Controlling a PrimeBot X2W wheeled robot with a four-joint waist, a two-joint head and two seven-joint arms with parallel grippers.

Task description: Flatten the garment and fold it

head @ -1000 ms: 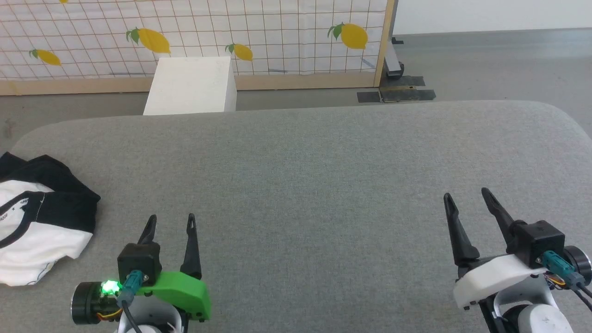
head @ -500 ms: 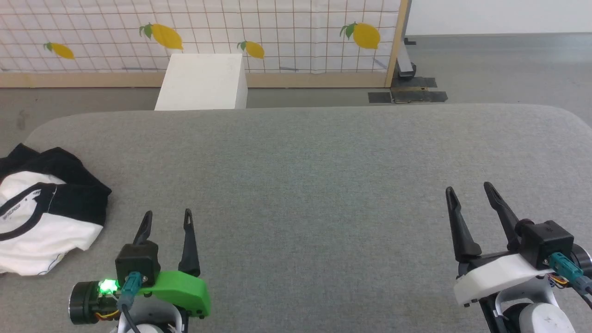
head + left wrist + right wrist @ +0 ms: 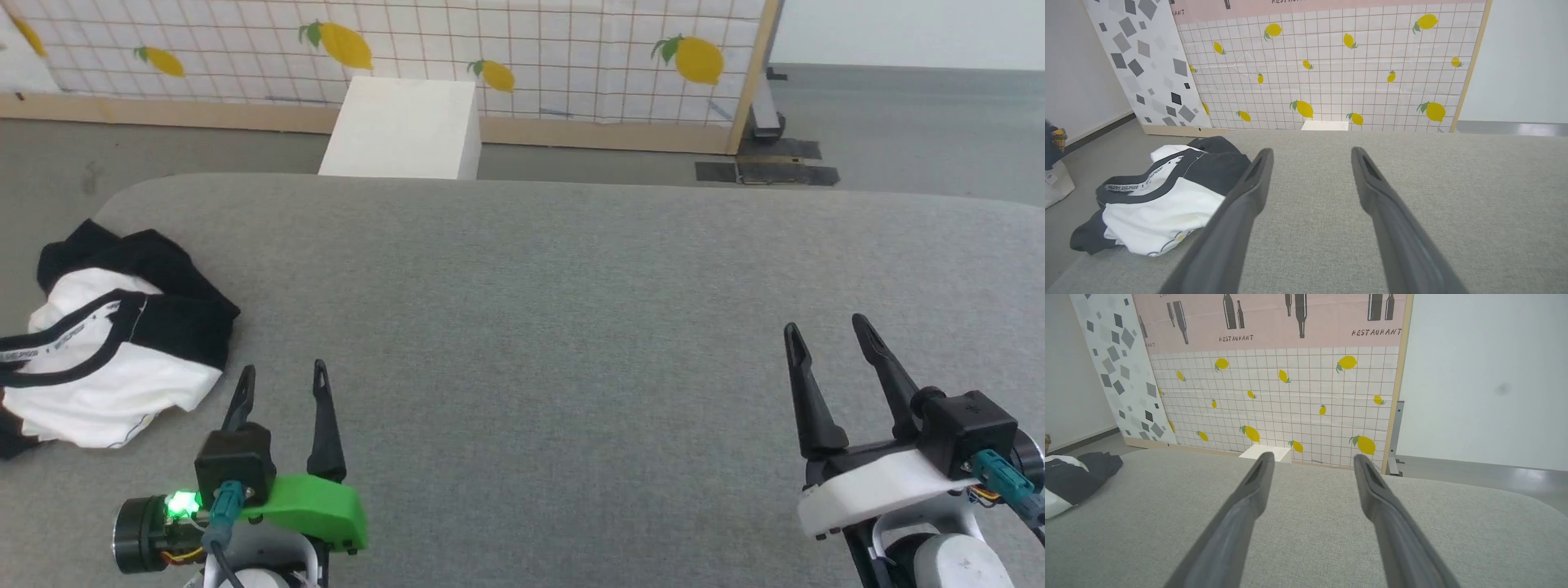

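Since both were at the near edge, claws first: the left claw (image 3: 283,369), on its green mount, had its two dark fingers spread apart with nothing between them. The right claw (image 3: 824,324), on a white mount, was spread wide and empty too. Under both was the grey fabric-covered tabletop (image 3: 531,327). The soft white shirt with black sleeves and black collar trim (image 3: 114,359) lay bunched up at the tabletop's left end, near the left claw but not touching it. Beyond the far edge stood a plain white box (image 3: 400,131) and a lemon-print grid panel (image 3: 531,49).
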